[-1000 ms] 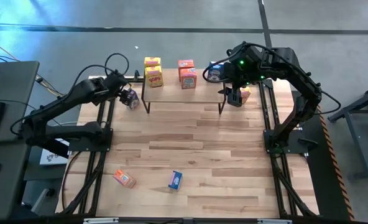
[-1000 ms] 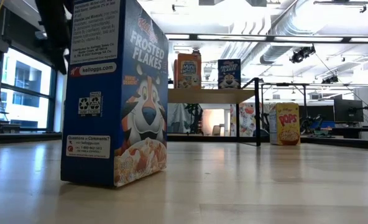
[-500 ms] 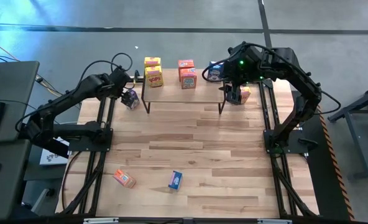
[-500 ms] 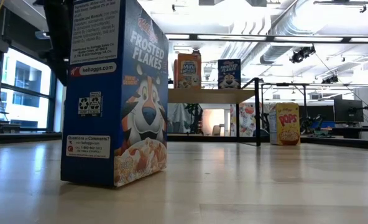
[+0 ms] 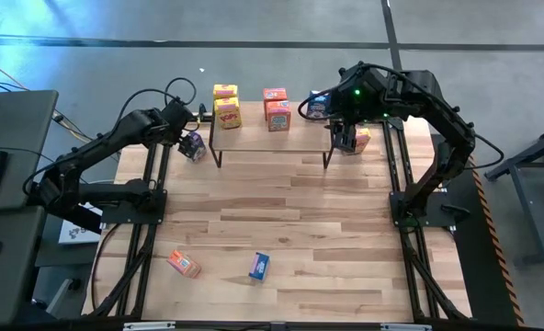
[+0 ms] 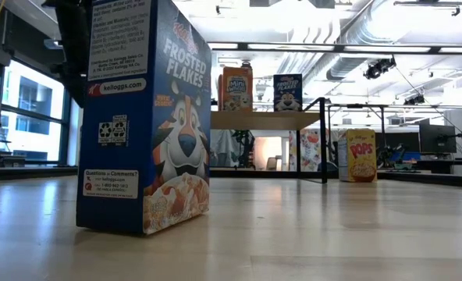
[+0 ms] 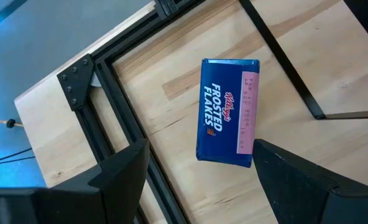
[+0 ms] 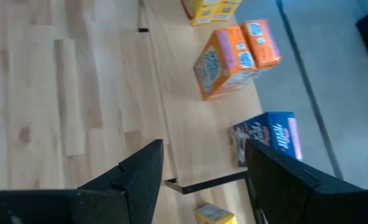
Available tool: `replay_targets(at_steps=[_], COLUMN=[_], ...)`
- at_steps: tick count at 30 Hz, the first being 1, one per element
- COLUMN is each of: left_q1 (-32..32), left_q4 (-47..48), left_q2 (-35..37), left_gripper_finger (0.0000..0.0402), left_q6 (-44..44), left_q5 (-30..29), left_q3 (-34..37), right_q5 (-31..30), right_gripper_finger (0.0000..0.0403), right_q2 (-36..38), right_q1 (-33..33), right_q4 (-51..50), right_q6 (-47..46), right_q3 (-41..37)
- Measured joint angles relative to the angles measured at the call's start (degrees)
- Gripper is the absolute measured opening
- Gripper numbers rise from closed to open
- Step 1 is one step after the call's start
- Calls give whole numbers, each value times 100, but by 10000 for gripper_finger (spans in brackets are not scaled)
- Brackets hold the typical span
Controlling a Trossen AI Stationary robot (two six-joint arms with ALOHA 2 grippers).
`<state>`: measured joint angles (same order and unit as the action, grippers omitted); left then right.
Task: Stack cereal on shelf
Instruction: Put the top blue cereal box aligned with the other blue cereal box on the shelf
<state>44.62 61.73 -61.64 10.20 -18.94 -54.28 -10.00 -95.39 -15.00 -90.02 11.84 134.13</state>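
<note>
**Cereal boxes, shelf and both arms, seen from above**

The shelf (image 5: 254, 118) stands at 12 o'clock on the table (image 5: 281, 211), its plank top on thin black legs. Five boxes rest on it. From the left end these are two yellow boxes (image 5: 226, 103), two orange-red boxes (image 5: 277, 107) and one blue box (image 5: 319, 107) near the right end.

Four boxes are on the tabletop. A blue Frosted Flakes box (image 7: 226, 112) stands at 10 o'clock, just off the shelf's left end. A yellow box (image 5: 363, 138) stands at 1 o'clock, just off its right end. An orange-red box (image 5: 184, 264) lies at 7 o'clock. Another blue box (image 5: 259, 266), upright in the low view, stands at 6 o'clock, well apart from the shelf.

The left gripper (image 7: 201, 149) hangs over the 10 o'clock blue box. Its jaws are released and spread wider than the box, with one finger on each side of it. Whether either finger touches the cardboard cannot be told.

The right gripper (image 8: 202, 146) is at the shelf's right end, high above the 1 o'clock yellow box. Its jaws are parted and nothing is between them.
</note>
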Motion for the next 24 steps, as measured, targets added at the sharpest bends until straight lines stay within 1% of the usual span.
replay_targets(at_steps=[6,12,16,18,24], left_q1=[0,93,260,360,540], left_q4=[0,-3,-18,-55,-148], left_q2=[4,-3,-60,-112,-285], left_gripper_finger=[278,278,278,278,278], left_q6=[-218,-350,-372,-437,-435], left_q5=[56,417,843,963,985], left_q3=[0,0,0,0,0], right_q5=[-67,-64,-61,-61,-57], right_gripper_finger=[218,218,218,218,218], right_q2=[0,0,0,0,0], right_q1=[0,0,0,0,0], right_q4=[0,0,3,6,4], right_q6=[0,0,0,0,-109], right_q3=[0,0,0,0,0])
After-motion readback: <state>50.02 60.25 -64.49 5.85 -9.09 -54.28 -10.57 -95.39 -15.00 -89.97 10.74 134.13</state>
